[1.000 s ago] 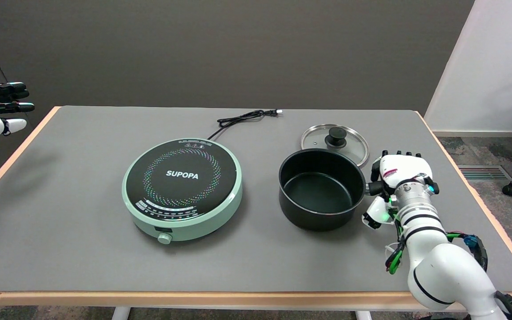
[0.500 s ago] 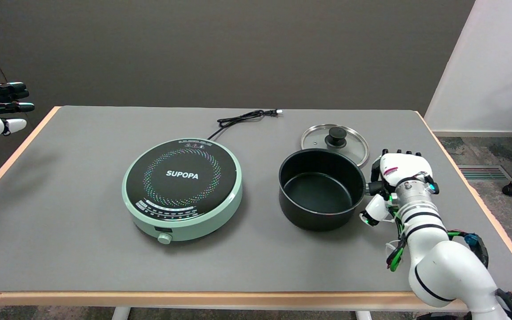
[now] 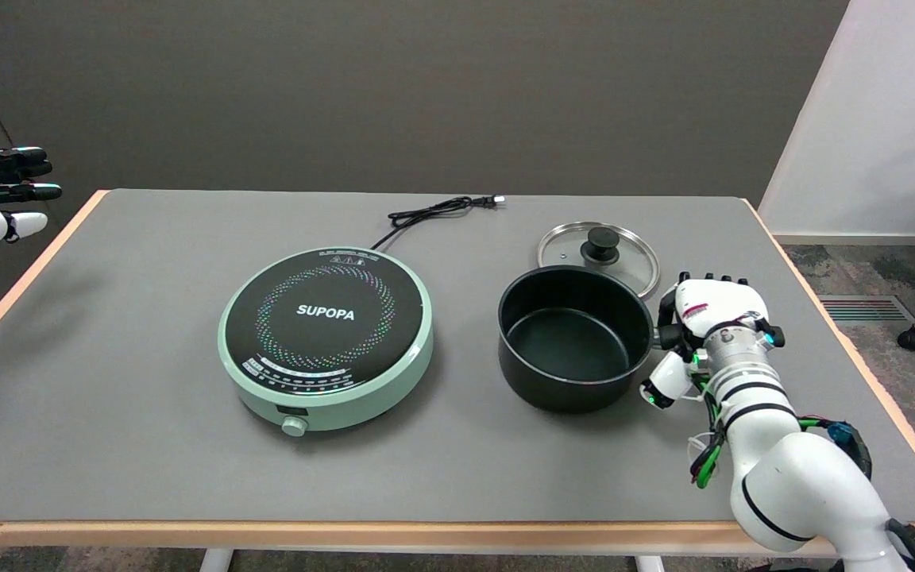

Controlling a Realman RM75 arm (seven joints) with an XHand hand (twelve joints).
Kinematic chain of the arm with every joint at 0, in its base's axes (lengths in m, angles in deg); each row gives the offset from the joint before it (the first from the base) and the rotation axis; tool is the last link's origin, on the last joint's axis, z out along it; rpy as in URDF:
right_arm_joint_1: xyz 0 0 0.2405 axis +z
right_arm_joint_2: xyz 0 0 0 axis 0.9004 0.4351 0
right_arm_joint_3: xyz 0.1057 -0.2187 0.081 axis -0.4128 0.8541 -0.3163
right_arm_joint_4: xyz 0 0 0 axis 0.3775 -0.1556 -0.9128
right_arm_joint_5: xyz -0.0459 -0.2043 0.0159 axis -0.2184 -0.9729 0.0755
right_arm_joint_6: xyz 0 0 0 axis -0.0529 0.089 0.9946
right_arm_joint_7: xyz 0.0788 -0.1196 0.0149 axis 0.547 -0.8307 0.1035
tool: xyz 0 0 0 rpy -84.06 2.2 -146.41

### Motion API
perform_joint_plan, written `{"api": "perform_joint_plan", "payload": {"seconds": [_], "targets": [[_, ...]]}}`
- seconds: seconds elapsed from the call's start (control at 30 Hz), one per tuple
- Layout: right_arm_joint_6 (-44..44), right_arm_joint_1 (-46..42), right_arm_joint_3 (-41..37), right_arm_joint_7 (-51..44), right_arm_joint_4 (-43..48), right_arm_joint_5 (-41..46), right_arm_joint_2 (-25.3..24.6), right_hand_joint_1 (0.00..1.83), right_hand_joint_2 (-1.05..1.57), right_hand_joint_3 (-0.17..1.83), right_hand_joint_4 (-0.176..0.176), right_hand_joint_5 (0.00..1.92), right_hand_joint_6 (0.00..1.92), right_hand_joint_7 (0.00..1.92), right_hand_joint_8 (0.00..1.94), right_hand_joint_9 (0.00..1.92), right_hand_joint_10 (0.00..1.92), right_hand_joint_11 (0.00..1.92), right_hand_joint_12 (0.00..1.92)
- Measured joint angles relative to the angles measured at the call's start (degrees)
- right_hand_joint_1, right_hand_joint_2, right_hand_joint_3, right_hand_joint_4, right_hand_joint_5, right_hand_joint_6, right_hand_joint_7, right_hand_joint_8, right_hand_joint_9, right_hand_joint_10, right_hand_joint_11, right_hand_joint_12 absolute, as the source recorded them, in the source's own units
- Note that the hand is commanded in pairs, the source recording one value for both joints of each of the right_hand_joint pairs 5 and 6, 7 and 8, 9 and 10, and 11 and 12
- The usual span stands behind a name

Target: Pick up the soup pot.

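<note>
Soup pot (image 3: 574,340) on table | right hand (image 3: 700,322) at its handle

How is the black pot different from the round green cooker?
The black soup pot is deep and hollow, open on top; the mint-green induction cooker is flat and low. The pot is black all over; the cooker has a green rim, a printed top and a front knob. Both are round and sit on the grey table.
</note>
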Motion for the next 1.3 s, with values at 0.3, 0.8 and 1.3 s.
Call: {"api": "perform_joint_plan", "payload": {"seconds": [0.3,0.8,1.3], "targets": [[0.21,-0.36,0.0,0.06,0.03,0.0,-0.34,1.19,-0.18,1.71,-0.045,1.23,1.23,1.23,1.23,1.23,1.23,1.23,1.23],[0.25,-0.72,0.05,0.16,0.08,0.27,-0.69,1.2,0.58,0.82,-0.116,1.6,1.6,1.6,1.6,1.6,1.6,1.6,1.6],[0.88,-0.83,-0.32,1.25,0.13,0.26,-1.23,1.18,0.63,0.94,-0.047,1.83,1.83,1.83,1.83,1.83,1.83,1.83,1.83]]}}
